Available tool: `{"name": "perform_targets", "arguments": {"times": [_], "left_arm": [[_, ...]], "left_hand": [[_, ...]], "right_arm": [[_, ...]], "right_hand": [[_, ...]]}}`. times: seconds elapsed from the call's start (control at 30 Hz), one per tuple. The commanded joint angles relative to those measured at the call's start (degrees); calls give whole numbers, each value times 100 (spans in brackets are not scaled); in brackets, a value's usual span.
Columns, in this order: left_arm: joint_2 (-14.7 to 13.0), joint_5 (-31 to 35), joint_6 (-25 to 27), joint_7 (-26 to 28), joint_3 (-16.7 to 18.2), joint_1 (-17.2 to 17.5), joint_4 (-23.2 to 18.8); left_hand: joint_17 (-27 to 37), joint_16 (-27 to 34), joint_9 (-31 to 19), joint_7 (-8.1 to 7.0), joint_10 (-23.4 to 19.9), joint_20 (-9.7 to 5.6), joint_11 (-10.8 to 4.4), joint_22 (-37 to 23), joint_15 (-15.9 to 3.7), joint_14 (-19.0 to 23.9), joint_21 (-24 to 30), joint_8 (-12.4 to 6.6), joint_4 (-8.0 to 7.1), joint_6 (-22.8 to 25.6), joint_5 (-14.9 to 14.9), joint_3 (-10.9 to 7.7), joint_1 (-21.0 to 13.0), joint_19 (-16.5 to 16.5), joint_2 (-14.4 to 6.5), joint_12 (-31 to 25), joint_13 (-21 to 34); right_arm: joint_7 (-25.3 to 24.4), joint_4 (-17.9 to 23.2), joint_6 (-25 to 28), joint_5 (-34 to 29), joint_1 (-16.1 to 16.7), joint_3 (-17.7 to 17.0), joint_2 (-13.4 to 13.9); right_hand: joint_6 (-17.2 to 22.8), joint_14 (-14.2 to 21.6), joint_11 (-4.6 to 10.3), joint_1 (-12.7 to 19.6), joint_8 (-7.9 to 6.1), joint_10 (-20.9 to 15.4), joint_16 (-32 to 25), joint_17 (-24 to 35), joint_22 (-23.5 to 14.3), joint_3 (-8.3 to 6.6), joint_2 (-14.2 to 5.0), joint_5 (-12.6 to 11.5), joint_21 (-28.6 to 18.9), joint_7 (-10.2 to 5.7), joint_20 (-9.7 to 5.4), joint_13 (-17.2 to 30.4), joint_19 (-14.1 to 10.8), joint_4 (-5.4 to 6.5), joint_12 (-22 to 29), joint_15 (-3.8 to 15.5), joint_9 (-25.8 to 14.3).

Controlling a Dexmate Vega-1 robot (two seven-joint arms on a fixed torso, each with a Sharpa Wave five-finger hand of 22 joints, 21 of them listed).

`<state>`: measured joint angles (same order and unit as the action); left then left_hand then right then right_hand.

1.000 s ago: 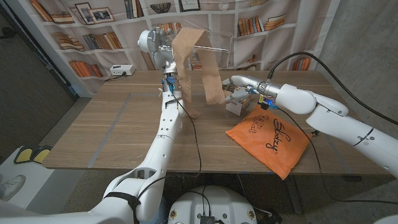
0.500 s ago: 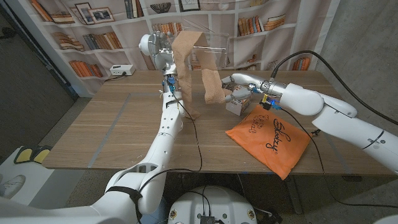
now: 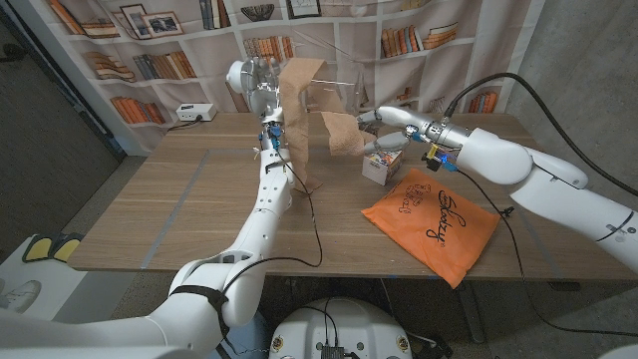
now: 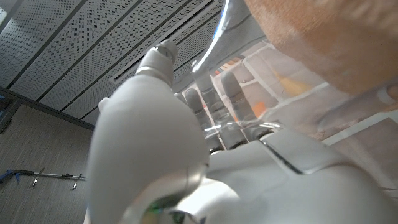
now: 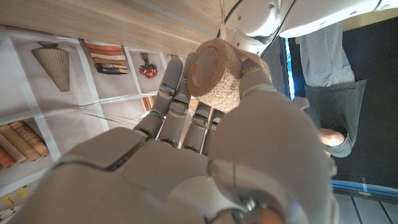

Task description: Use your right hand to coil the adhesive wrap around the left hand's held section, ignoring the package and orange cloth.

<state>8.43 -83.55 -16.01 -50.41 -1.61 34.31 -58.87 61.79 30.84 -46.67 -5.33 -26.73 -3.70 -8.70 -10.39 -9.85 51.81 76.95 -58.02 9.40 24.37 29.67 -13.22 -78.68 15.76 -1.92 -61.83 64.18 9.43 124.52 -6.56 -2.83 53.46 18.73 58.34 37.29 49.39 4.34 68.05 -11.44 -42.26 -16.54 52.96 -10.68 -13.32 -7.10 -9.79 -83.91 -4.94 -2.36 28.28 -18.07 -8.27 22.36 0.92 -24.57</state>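
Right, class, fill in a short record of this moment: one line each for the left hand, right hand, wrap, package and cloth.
left hand: raised above the table's far side, holding a clear plastic object that the wrap hangs over
right hand: fingers grip the roll of wrap
adhesive wrap: tan strip draped from the clear object across to the roll
package: small box on the table
orange cloth: lying on the table

Right hand (image 5: 186, 155) up close, fingers wrapped round the tan roll of adhesive wrap (image 5: 217, 74), its flat end facing us. Wooden table (image 5: 124, 25) beyond, a person (image 5: 326, 81) standing at the edge
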Motion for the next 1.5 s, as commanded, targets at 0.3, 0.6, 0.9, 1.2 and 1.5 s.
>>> {"name": "perform_targets", "arguments": {"times": [0.3,0.6,0.9,1.2,1.5], "left_arm": [[-77,239,17,-134,104,-266,709],[-114,291,323,-116,20,-184,711],[-191,320,788,-116,-159,-61,548],[-275,383,1006,-169,-292,-3,428],[-396,341,1121,-212,-262,-1,391]], "left_hand": [[7,-37,-25,-4,-1,-5,0,-16,-273,339,5,-35,-12,0,56,-60,-432,51,-452,-8,56],[50,-50,-13,11,-2,5,4,-19,-266,320,9,-35,-11,-11,69,-78,-437,47,-439,-17,75],[66,-56,-23,13,-4,14,9,-22,-268,330,17,-46,-10,-24,75,-83,-439,39,-431,-1,54],[62,-72,-34,15,-3,23,13,-23,-264,329,25,-56,-9,-38,76,-83,-449,31,-429,-8,69],[67,-71,-25,13,-5,20,17,-20,-262,335,21,-63,-16,-30,75,-75,-449,28,-429,-9,74]], "right_arm": [[-462,287,15,-46,183,-544,-77],[-591,215,0,-220,13,-532,-238],[-557,47,6,-365,-313,-343,-404],[-562,10,83,-490,-561,-301,-489],[-587,148,360,-672,-681,-258,-544]], "right_hand": [[568,606,676,0,-37,-741,-20,10,0,-820,-89,-28,-44,-487,-831,466,-21,-46,92,1276,-19],[571,609,681,-5,-36,-740,-10,11,1,-824,-88,-27,-45,-487,-830,480,-23,-42,97,1276,-20],[570,611,678,-5,-35,-746,-4,16,2,-825,-80,-27,-46,-493,-830,488,-24,-46,102,1277,-22],[570,621,681,-9,-34,-741,0,22,3,-829,-84,-27,-46,-489,-830,483,-24,-42,94,1276,-23],[569,619,689,-11,-33,-730,13,16,4,-833,-85,-28,-45,-483,-831,493,-22,-41,93,1276,-25]]}}
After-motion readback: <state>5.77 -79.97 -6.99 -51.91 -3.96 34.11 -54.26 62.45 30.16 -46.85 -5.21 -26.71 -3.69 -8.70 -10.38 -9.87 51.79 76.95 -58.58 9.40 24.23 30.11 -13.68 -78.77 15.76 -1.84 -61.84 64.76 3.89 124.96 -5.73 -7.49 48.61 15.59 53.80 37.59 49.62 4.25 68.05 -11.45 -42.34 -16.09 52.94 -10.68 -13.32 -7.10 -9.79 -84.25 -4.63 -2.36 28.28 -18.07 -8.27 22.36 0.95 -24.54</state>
